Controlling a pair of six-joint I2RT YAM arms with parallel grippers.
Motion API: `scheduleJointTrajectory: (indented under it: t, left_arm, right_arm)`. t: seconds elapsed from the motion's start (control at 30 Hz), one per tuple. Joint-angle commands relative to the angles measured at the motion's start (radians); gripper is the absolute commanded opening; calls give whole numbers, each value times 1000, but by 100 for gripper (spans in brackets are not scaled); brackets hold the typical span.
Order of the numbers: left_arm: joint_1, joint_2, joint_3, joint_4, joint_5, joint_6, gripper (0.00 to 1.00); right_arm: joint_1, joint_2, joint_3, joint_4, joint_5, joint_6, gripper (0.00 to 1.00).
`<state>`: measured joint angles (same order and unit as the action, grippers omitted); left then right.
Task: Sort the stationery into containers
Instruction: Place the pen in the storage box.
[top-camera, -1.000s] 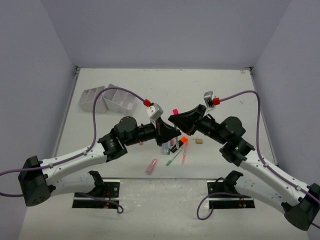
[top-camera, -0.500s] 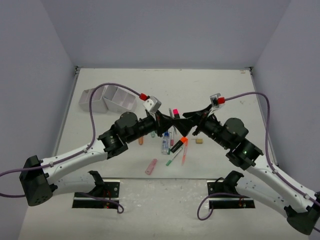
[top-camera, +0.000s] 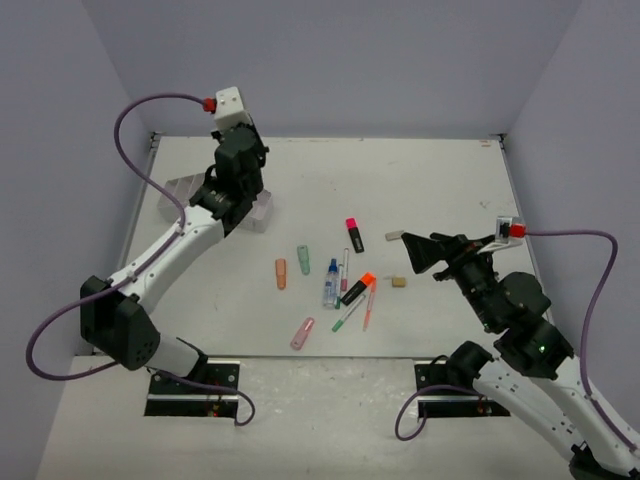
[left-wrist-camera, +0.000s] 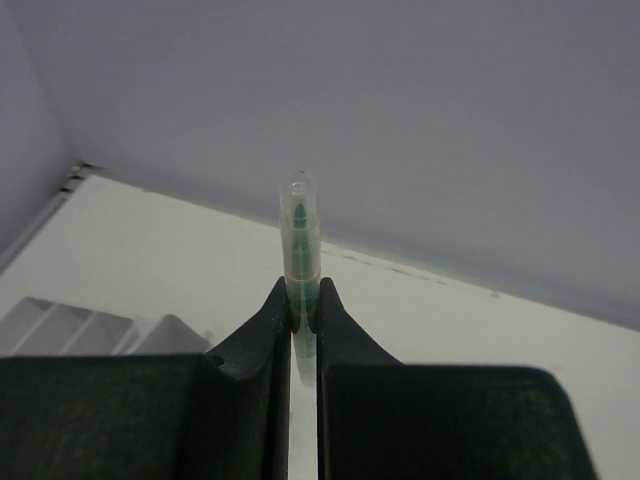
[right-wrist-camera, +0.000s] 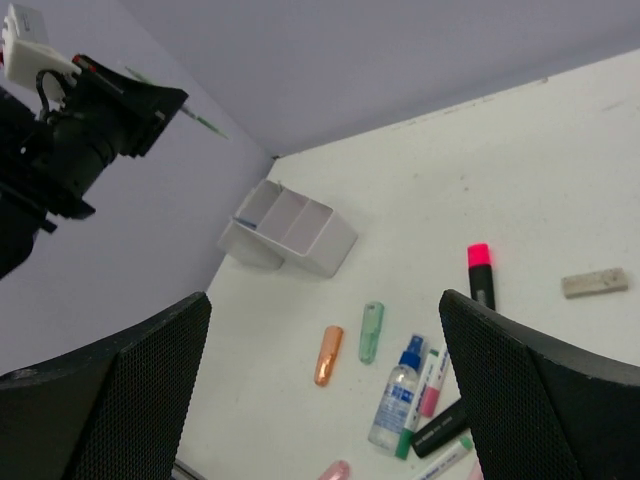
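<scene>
Left tool (left-wrist-camera: 303, 300) swung near white organiser (right-wrist-camera: 330, 250), pinching thin clear green-tipped pen (left-wrist-camera: 299, 215)

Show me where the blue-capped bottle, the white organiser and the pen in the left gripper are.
bottle (right-wrist-camera: 396, 398): right wrist view, on its clear body.
organiser (right-wrist-camera: 330, 254): right wrist view, on its outer wall.
pen (left-wrist-camera: 300, 228): left wrist view, on its clear cap end.

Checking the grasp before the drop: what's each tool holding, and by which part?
Left tool pinches a thin green pen with a clear cap partway along its barrel, capped end sticking out past the fingertips. Right tool is open, holding nothing.
</scene>
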<state>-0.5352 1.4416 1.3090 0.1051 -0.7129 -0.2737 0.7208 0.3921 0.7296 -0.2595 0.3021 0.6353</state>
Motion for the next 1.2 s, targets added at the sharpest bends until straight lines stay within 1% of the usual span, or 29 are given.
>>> scheduleJointTrajectory:
  t: [0.0,0.07,0.1,0.17,0.23,0.37,0.4,0.57,0.6,0.67,0.77,0.8,0.87,0.93,1.07,1.13,1.17]
  left_arm:
    - [181,98,5,74,-88,43,0]
    - [237,110,-28,124,-11,13,0]
    - [241,111,-45,129,1,11,0]
    - [270,113,-90,202,26,15,0]
    - [288,120,-121,238,67,13,0]
    - [305,126,-212,277,87,-39,0]
    - [305,129,-215,278,91,-46,0]
    - [307,149,-303,316,58,-96,0]
    - [308,151,-307,316,51,-104,2]
    - [308,151,-314,321,42,-104,10]
    - [308,140,-304,288,18,-117,29]
    - [307,139,-306,291,18,-117,38]
    - [307,115,-313,290,13,-112,61]
    - [307,98,-313,285,16,-107,65]
    - [304,50,-304,250,36,-108,65]
    - [288,6,-287,210,71,-117,69]
    - [274,-32,-275,185,85,-121,74]
  right_arm:
    - [0,-29,-78,-38,9,-12,99]
    - [0,-47,-96,-39,11,-25,99]
    - [0,-48,-101,-40,12,-30,99]
    - [0,-63,-110,-40,6,-37,99]
    - [0,-62,-114,-40,4,-39,99]
    - [0,-31,-109,-38,-7,-38,99]
    - [0,-27,-107,-39,-9,-40,99]
    - [0,-22,-105,-41,-14,-44,99]
    - [0,-21,-102,-43,-14,-45,99]
    - [0,-14,-96,-47,-14,-46,99]
    - [0,-1,-85,-57,-12,-48,99]
    - [0,3,-85,-58,-12,-48,99]
    - [0,15,-81,-58,-13,-45,99]
    - [0,29,-75,-58,-11,-46,99]
    - [0,71,-60,-58,8,-62,99]
    - [-5,114,-42,-86,25,-75,99]
    - [-15,158,-20,-101,27,-78,99]
